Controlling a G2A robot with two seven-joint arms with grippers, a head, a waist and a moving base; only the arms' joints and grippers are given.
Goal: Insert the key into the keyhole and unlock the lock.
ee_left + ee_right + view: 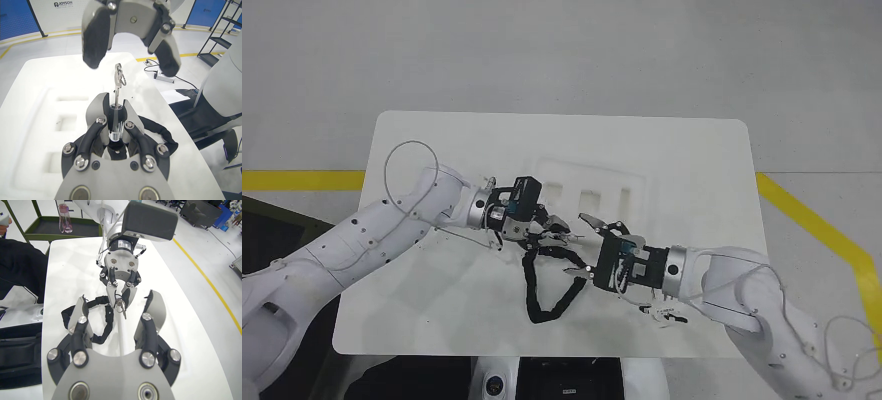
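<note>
Two hands are facing off: the left hand (115, 102) is pinching the lock (116, 121), its key (118, 81) is sticking out lengthwise toward the right hand (131, 66) — spread wide.

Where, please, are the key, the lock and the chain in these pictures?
key (117, 83), left wrist view, on its blade above the keyhole.
lock (115, 117), left wrist view, on its black barrel.
chain (108, 323), right wrist view, on its black fabric sleeve.
</note>
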